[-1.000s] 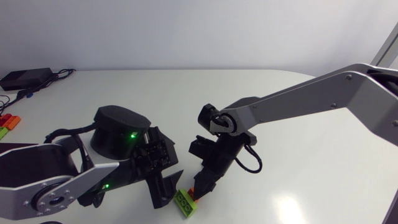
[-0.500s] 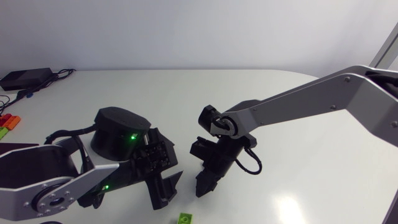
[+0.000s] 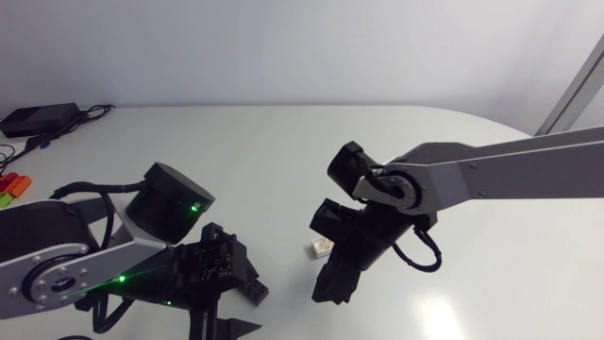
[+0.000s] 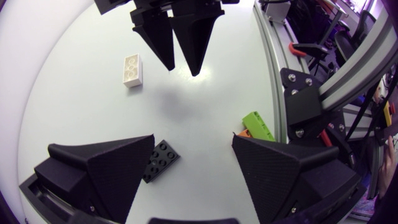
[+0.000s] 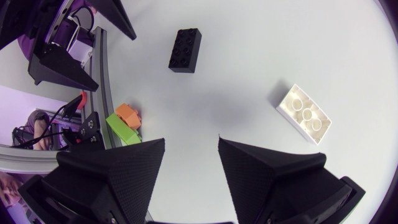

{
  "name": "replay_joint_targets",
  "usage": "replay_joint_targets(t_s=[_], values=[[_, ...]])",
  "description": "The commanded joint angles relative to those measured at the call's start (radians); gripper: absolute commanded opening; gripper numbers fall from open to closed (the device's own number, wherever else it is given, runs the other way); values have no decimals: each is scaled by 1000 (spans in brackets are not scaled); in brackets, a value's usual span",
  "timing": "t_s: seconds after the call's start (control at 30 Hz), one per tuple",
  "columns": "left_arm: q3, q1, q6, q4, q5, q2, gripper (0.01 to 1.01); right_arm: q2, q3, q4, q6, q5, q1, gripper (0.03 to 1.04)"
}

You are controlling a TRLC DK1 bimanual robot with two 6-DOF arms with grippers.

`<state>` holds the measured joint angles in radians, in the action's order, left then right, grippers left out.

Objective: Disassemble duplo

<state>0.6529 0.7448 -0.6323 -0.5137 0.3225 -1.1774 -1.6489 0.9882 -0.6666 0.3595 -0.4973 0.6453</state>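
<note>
Two-arm station, head view with both wrist views. On the white table (image 3: pixel 236 151), your right arm enters from 3 o'clock. Its right gripper (image 3: pixel 332 288) points down near the table's middle, with its fingers only narrowly apart and nothing held between them. The white brick (image 3: pixel 322 248) lies flat on its own at about 12 o'clock from those fingertips, just beside them and touching neither. Your left arm enters from 8 o'clock. Your left gripper (image 4: pixel 193 140) sits at roughly 9 o'clock from the right one, spread wide and empty. In the left wrist view, the black brick (image 4: pixel 160 160) lies flat on the table, well below the left gripper's fingers. The green brick (image 4: pixel 258 124) and the orange brick (image 4: pixel 244 132) rest against each other at the table's edge, next to the metal rail. Whether these two are still pressed together cannot be told. A black box (image 3: pixel 38 118) with cables sits at the table's 10 o'clock corner, well apart from both grippers.
</note>
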Motion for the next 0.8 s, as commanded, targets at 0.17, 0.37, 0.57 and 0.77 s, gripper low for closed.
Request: replay_joint_targets(t_s=[0.17, 0.37, 0.57, 0.77], values=[[-2, 39, -18, -14, 75, -56, 885, 74, -92, -4, 58, -1, -78, 839], [-29, 85, -24, -12, 50, -131, 864, 146, -134, -21, 72, -7, -101, 839], [-49, 100, -15, -11, 32, -186, 854, 186, -148, -39, 81, -7, -121, 854], [-45, 74, -10, -11, 43, -301, 854, 205, -164, -39, 76, -10, -119, 854]])
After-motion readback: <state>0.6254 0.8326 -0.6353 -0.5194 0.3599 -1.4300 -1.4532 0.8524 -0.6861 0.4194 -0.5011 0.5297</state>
